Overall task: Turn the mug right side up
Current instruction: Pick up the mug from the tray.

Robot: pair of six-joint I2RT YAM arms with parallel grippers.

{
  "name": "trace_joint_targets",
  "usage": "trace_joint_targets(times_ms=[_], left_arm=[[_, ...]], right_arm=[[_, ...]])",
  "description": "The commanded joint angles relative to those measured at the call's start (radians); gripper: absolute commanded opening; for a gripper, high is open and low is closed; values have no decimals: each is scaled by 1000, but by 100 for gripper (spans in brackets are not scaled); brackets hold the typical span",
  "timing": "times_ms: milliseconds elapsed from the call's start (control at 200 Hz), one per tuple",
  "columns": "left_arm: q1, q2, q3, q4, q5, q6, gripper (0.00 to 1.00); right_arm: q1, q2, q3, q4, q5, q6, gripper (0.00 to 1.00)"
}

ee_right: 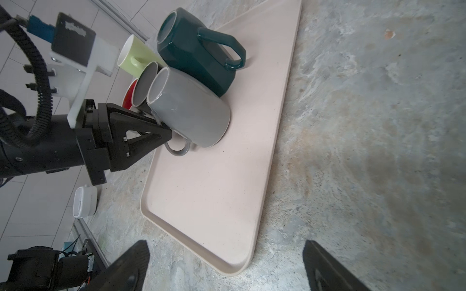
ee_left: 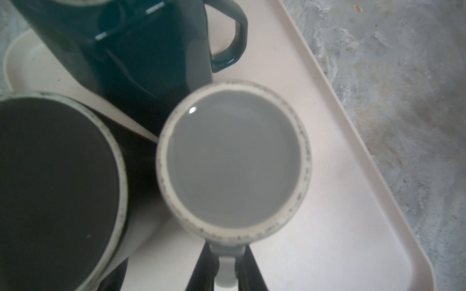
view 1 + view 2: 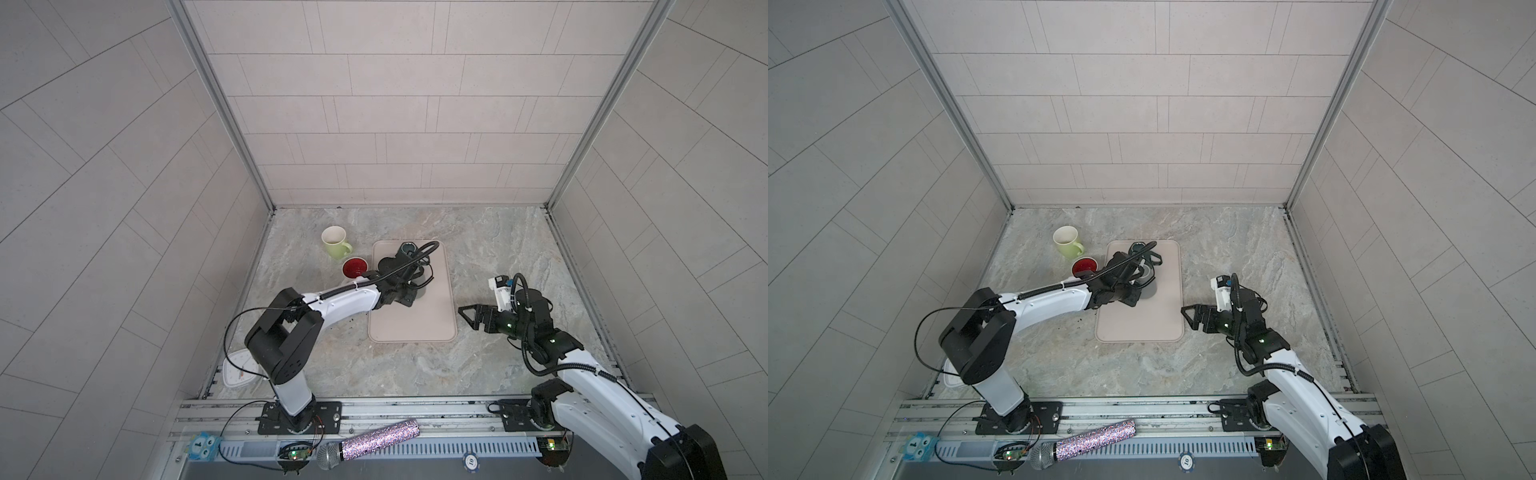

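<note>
My left claw grips the handle of the mug, standing base-up just right of it on the tray.

— How many mugs do you make it?
— Five: one green mug, one red mug, one teal mug, one grey mug and one black mug
— Trays?
— Just one beige tray
— And the robot arms?
— Two, a left arm and a right arm
— Any odds and ends?
— Four, one of each: a glittery microphone, a poker chip, a blue owl tag and a small white clock
</note>
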Motion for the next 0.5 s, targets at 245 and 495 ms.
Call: trace_joint_targets(times_ms=[245,495], left_arm=[[-6,-147,-10,178,100,-106,0],[-41,-187,0,259,113,-143,0]], right_arm=[[79,43,-33,227,9,139,90],[181,149,-11,405,80,210,80]])
